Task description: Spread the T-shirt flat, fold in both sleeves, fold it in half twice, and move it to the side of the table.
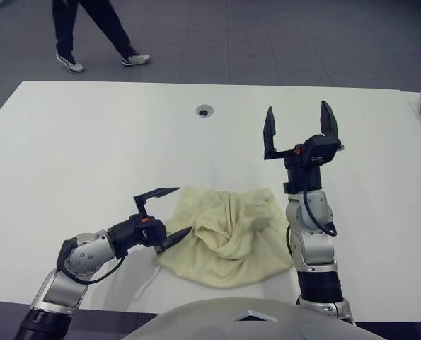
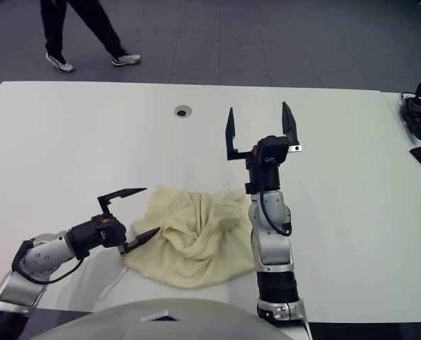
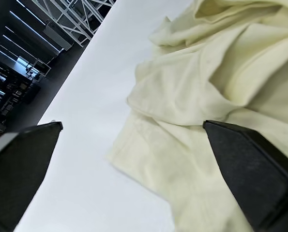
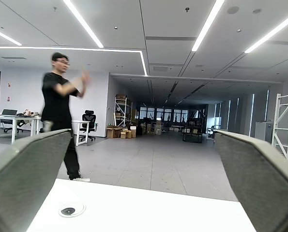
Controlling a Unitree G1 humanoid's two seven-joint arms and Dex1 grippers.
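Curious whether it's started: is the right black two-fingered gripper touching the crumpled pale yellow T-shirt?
Apart. The left eye view shows the right gripper open, held high, clear of the T-shirt.

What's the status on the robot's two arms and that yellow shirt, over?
Left gripper open, fingers at the edge of the crumpled T-shirt. Right gripper open, raised, empty. T-shirt not yet spread. Nothing blocking.

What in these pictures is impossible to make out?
1. T-shirt, eye views: bunched in a heap; its own folds hide the sleeves and collar.
2. Its right edge, eye views: hidden behind the right arm below the right claw.
3. Left claw, eye views: whether it touches the cloth is too small to tell.
4. Left wrist view: the shirt runs off the frame's edge.
5. Dark item, far right, right eye view: cut off by the frame.
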